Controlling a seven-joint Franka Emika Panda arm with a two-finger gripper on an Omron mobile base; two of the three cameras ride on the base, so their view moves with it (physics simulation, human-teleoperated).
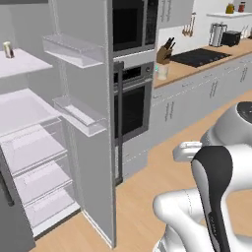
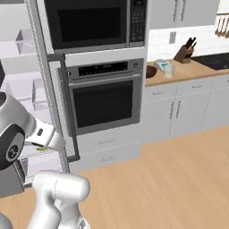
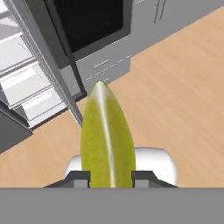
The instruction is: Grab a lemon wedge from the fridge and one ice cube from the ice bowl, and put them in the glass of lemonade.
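- The lemon wedge (image 3: pixel 107 138) is clenched in the pincer (image 3: pixel 111 178), long axis along the fingers; the glass of lemonade (image 2: pixel 167 69) is seen on the counter (image 2: pixel 197 68) at two o'clock, well apart; the fridge (image 1: pixel 93 133) door stands open.

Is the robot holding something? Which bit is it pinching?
Yes, the gripper holds the lemon wedge, pinched at its lower end between the two fingertips.

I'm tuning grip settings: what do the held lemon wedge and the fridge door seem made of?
Lemon wedge: soft fruit, probably; glossy yellow-green skin with a pale streak, clamped in the gripper. Fridge door: apparently matte grey painted metal, flat and even, with clear plastic-looking bins.
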